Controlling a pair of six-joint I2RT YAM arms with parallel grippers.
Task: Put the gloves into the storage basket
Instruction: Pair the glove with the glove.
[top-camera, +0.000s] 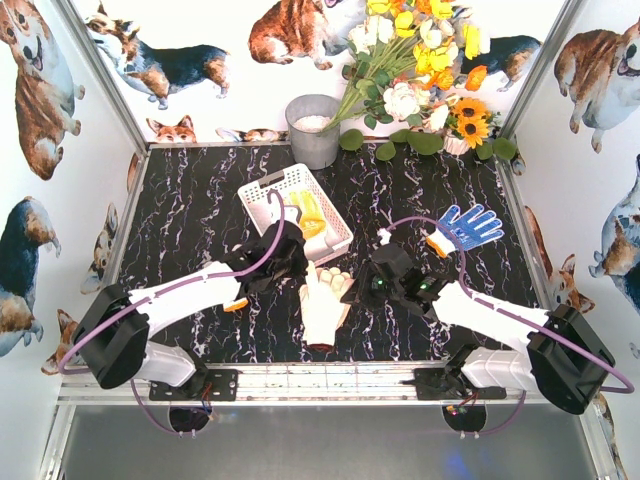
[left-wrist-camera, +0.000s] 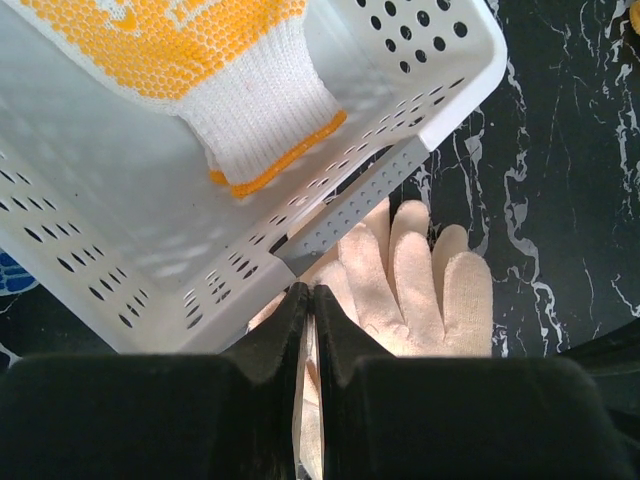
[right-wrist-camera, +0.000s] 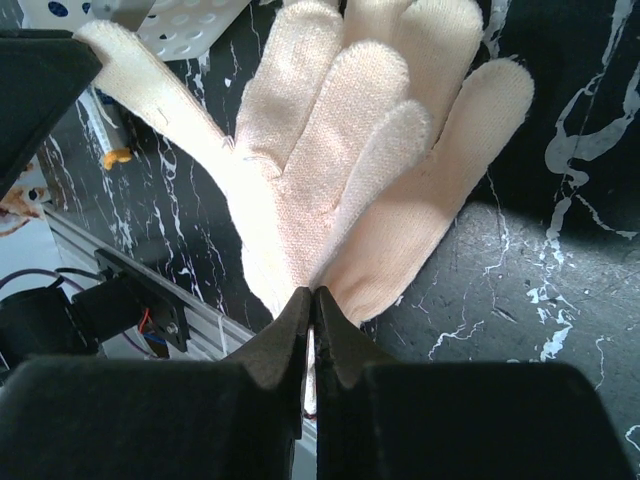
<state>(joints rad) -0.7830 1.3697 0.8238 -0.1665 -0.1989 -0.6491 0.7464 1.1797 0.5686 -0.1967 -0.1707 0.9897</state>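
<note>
Both arms were bolted at the near edge of the table (top-camera: 200, 200). They leaned inward, low over the top, so that their wrists nearly met in the middle. The left arm (top-camera: 185, 290) ran from the near left corner up and to the right, its forearm almost level. The right arm (top-camera: 490, 315) mirrored it from the near right corner. Between them, close to the near edge and about midway along it, the cream glove (top-camera: 325, 310) lay flat, cuff nearest and fingers pointing away.

The right gripper (right-wrist-camera: 310, 298) hung at that glove's right side, jaws pressed together with their tips right at the fabric. A pale sliver showed in the slit, but whether cloth was caught there could not be told. The left gripper (left-wrist-camera: 306, 296) stood over the glove's fingertips, by the basket's near corner. Its jaws were likewise closed tight, with nothing plainly held.

The basket (top-camera: 270, 180) sat skewed in the middle of the table, its near corner just at the cream glove's fingertips. The orange glove (top-camera: 308, 212) lay inside it, cuff toward the left gripper. The blue glove (top-camera: 468, 226) lay flat outside the basket, well apart, toward the right edge. At the far edge stood the bucket (top-camera: 313, 130), with the flowers (top-camera: 415, 60) beside it toward the far right corner.
</note>
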